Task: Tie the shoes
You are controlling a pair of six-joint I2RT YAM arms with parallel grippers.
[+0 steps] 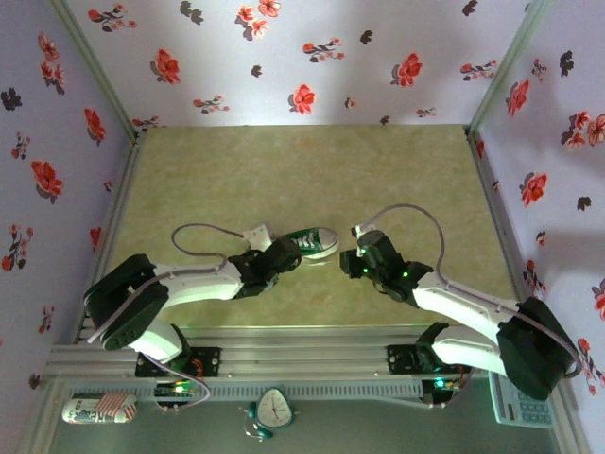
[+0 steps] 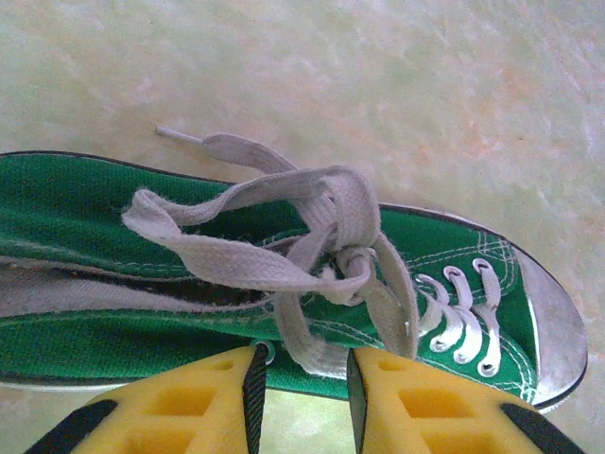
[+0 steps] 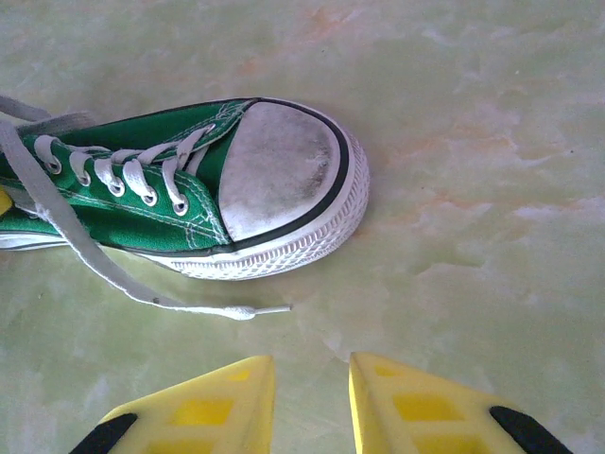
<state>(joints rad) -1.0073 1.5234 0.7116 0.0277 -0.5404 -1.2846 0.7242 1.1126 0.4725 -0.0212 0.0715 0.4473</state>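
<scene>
**Mia:** Where is the green shoe [image 1: 310, 242] sitting?

**Ben:** It is sitting upright on the table [image 1: 284, 170], in between the two grippers. Its white toe cap [image 3: 279, 165] is pointing at the right gripper [image 3: 312, 369].

**Mia:** Is the right gripper touching the shoe?

**Ben:** No. It is hanging just in front of the toe. Its yellow fingers are standing apart and nothing is sitting between them. One loose lace end [image 3: 246, 311] is lying on the table between the toe and that gripper.

**Mia:** And the left gripper [image 2: 302, 364]?

**Ben:** It is hanging right over the middle of the shoe, by the white laces [image 2: 284, 274]. Its fingers are sitting close together, and one strand of lace is running down into the gap.

**Mia:** Is it pinching that strand?

**Ben:** No. The strand is filling only part of the gap.

**Mia:** What is hard to see?

**Ben:** From above, the left arm [image 1: 203, 282] is covering the back of the shoe. Both wrist views are cutting off the heel. The laces are crossing in a loose tangle, and I cannot tell if it is a real knot.
</scene>
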